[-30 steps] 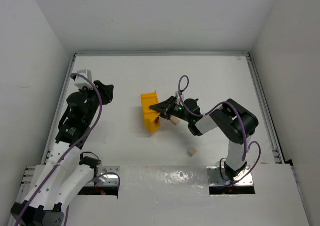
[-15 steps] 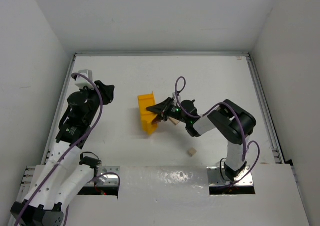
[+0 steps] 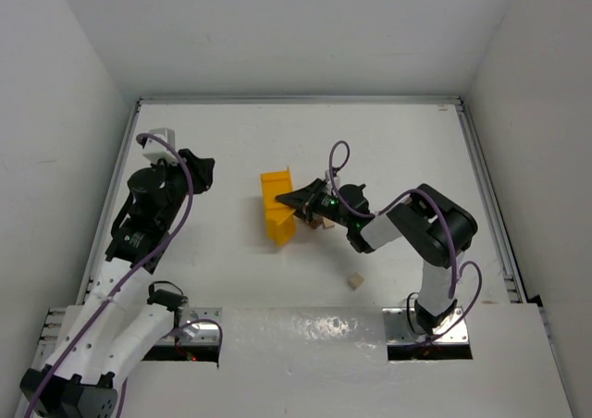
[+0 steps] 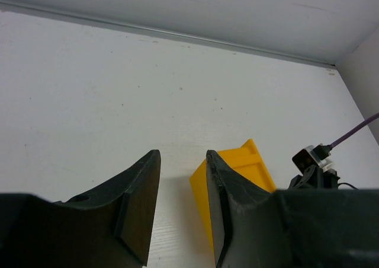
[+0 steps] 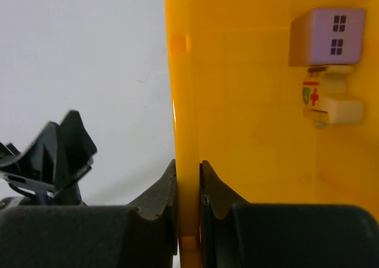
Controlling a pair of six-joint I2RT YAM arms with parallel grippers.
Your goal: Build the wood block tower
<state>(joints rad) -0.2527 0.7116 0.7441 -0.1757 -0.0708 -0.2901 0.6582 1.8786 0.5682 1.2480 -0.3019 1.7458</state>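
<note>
Right wrist: jaws seemingly astride bin (image 5: 249, 161)

Bin (image 5: 249, 131): yellow-orange.
Upper block (image 5: 327, 36): lilac face, dark window squares.
Lower block (image 5: 334, 105): cream, red cross, green shield.
My fingers (image 5: 148, 220): black.

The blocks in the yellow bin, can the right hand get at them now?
Probably not yet: the right hand is shut on the wall of the yellow bin; the blocks lie deeper inside.

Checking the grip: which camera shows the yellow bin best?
Right wrist: the bin is close up, its wall clamped in the right end effector, two blocks inside. Top view shows it small; left wrist, only part.
</note>
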